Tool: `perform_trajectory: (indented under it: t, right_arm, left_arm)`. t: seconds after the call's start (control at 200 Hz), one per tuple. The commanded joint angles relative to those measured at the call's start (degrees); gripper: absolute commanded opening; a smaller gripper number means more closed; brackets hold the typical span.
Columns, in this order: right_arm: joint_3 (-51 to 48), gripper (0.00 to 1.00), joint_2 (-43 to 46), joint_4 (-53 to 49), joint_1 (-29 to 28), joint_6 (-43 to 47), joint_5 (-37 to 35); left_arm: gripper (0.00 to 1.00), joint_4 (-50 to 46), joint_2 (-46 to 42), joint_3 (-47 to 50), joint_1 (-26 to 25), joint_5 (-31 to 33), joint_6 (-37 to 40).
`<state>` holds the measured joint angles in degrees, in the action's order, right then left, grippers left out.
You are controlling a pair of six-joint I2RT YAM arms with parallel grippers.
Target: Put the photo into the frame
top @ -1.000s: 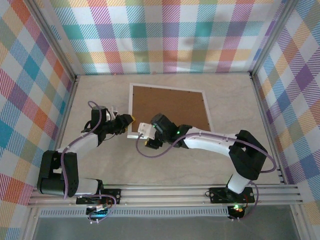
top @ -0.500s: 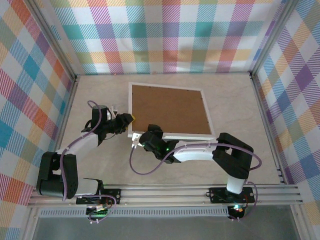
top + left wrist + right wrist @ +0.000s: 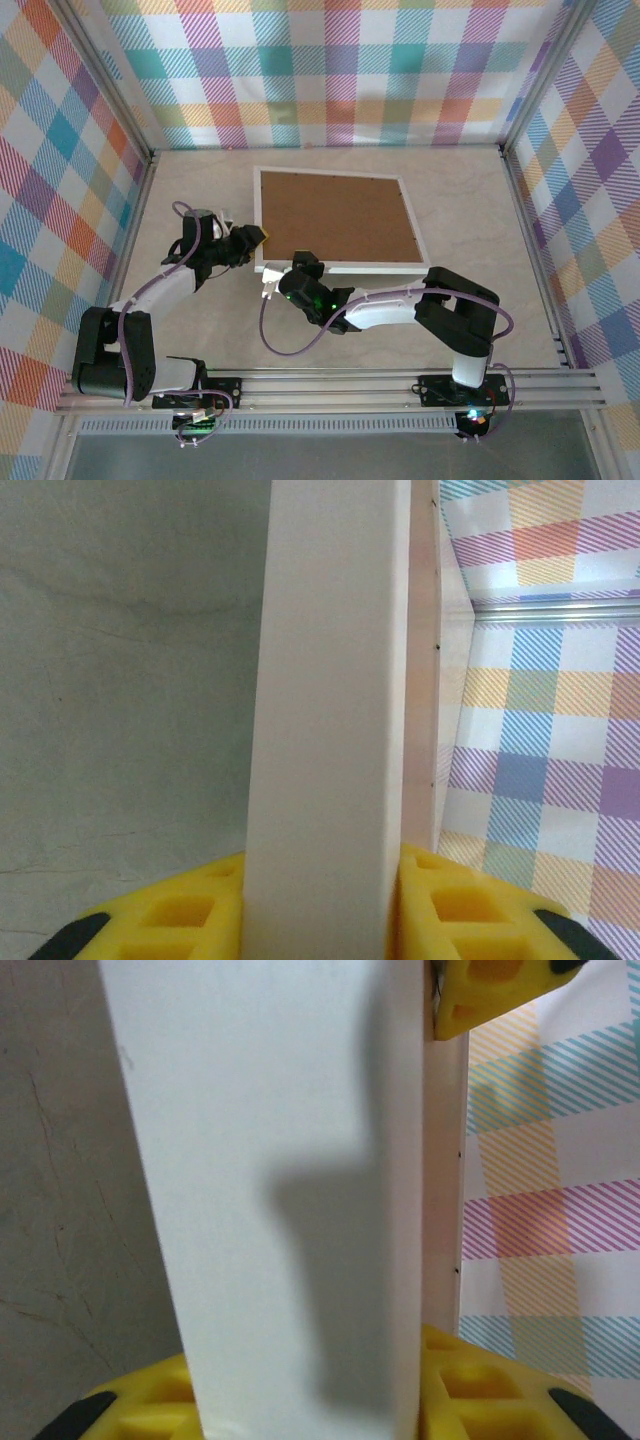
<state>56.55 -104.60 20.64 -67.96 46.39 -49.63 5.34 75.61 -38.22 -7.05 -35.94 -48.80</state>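
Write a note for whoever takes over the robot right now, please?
Left gripper: shut on the frame, on its left edge near the front corner.
Right gripper: shut on the frame's near edge, by the same corner.
The frame is held up off the table at that corner, brown backing board facing up.
Done: the backing sits in the frame. Whether the photo lies under it I cannot tell.
Left: check the photo, then release the frame.

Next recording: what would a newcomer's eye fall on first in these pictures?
The large white frame is held up off the table at one corner with its brown backing board facing up, set against loud pastel plaid walls. Both arms converge on its near-left corner. There the left hand and the right hand each pinch the white rim, which sits between yellow fingers in both wrist views.
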Motion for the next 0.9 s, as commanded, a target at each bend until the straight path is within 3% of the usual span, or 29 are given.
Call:
perform_trajectory:
  t: [0.0, 0.125, 0.195, 0.435, 0.61, 0.895]
  right_arm:
    - [1.25, 0.03, 0.71, -1.10, 0.55, -3.90, 1.86]
    - [2.47, 0.00, 2.96, -2.97, 0.68, -4.73, 2.16]
    - [3.93, 0.00, 4.05, -5.47, 1.02, -5.96, 2.54]
    - [10.13, 0.00, 6.88, -14.04, 4.22, -12.00, 5.31]
    - [13.23, 0.00, 8.72, -11.59, 5.41, -15.28, 6.56]
    - [17.72, 0.00, 9.54, -1.00, 5.64, -15.49, 10.68]
  left_arm:
    - [0.49, -2.34, -1.19, -2.91, -0.49, -1.94, -1.02]
    - [0.85, -4.79, -0.21, -5.43, 0.38, -2.09, 0.60]
    - [1.00, -6.86, -0.70, -6.59, 1.83, -2.05, 1.83]
    - [1.00, -12.15, -7.60, -7.38, 11.92, -2.59, 4.40]
    - [1.00, -9.83, -10.11, -3.65, 18.69, -3.39, 1.59]
    - [1.00, -3.97, -8.05, 0.84, 19.85, -3.51, -0.84]
